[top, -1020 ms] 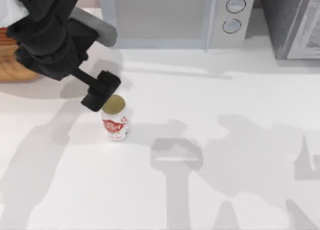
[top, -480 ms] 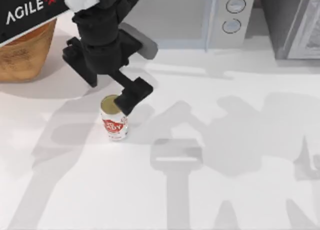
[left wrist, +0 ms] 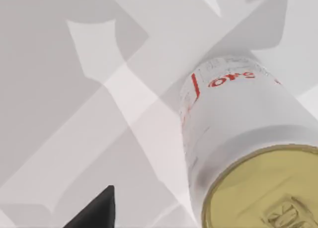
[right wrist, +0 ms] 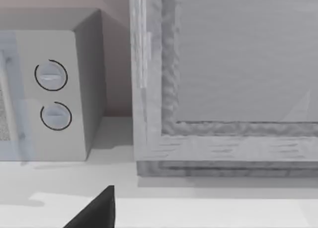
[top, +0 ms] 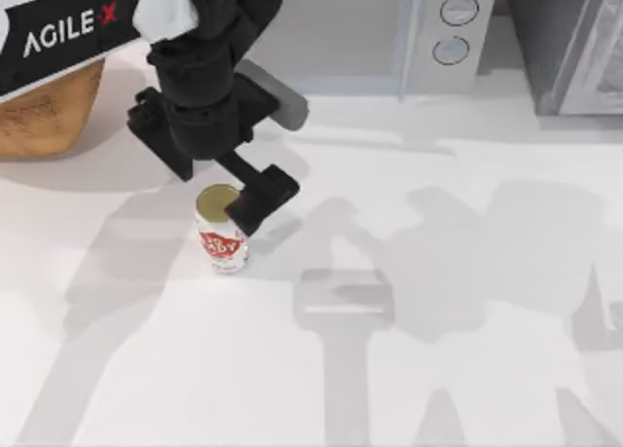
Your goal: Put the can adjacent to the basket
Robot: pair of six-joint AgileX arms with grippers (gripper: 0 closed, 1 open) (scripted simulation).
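One arm matters here: your left end effector (top: 255, 200) hangs just right of the can (top: 221, 237), which stands upright, long axis vertical, on the tabletop (top: 438, 369) left of centre. You cannot tell how its fingers stand. The can lies leftward and below it, so you should close in from there. The basket (top: 44, 111) waits well apart at far left.

The table (top: 467, 369) is viewed from overhead. The can (left wrist: 248, 138) is seen close by the left wrist view, also in the top view at 9 o'clock. The microwave (right wrist: 54, 94) at 12 o'clock is faced by the right wrist view.
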